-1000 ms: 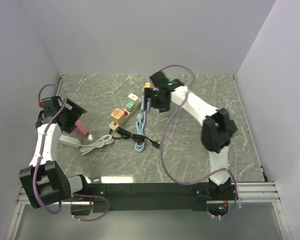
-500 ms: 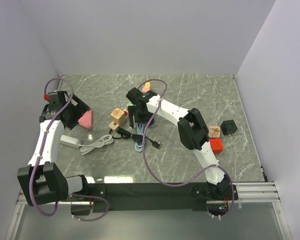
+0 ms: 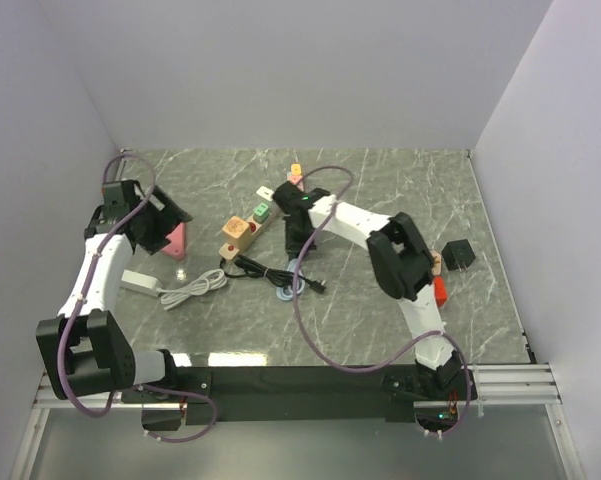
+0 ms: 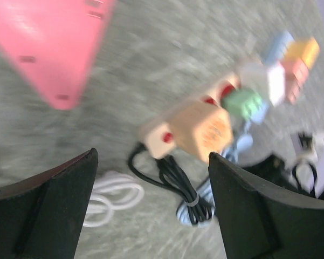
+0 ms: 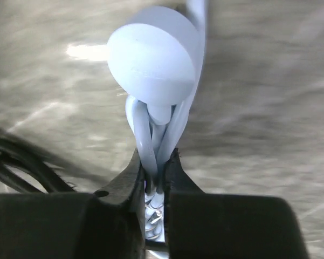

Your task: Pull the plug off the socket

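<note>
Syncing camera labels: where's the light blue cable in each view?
Top external: light blue cable at picture centre, just on the near side of the right tool.
Left wrist: right of centre, beside the tan power strip.
Right wrist: dead centre, pinched in the right tool, round end on top.
Shared landmark: the black cord, next to it in all three.
</note>
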`<act>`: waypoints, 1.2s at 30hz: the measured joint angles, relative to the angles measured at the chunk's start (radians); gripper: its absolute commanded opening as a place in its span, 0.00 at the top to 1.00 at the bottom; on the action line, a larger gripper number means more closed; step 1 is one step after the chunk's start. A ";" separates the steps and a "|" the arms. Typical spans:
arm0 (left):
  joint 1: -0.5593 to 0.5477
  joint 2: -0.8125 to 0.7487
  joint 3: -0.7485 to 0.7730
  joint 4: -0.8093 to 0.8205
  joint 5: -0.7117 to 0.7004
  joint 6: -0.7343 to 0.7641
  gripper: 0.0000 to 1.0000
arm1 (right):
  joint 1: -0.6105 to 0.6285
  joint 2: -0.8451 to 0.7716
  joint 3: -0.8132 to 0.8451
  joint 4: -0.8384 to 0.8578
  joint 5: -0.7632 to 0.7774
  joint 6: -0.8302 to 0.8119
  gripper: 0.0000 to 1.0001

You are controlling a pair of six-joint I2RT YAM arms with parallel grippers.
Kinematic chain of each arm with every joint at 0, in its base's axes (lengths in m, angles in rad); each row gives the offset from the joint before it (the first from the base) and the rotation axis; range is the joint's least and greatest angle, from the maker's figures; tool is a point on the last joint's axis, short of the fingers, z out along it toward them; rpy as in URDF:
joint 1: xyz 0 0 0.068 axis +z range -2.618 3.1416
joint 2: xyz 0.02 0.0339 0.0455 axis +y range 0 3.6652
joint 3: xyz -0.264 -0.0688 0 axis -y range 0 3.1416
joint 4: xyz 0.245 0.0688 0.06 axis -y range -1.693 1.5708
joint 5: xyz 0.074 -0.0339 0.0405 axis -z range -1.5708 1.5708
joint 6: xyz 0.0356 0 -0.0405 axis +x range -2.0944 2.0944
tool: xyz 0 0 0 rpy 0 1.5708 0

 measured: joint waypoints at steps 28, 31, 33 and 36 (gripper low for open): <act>-0.694 0.463 0.182 0.198 0.133 -0.042 0.27 | -0.016 -0.506 -0.803 0.380 -0.232 0.017 0.74; -0.700 0.494 0.215 0.197 0.104 -0.048 0.25 | -0.015 -0.510 -0.809 0.385 -0.285 0.016 0.31; -0.699 0.497 0.235 0.196 0.069 -0.056 0.23 | -0.011 -0.526 -0.801 0.371 -0.311 0.010 0.19; -0.696 0.474 0.241 0.198 0.009 -0.076 0.16 | -0.007 -0.550 -0.762 0.287 -0.278 0.006 0.16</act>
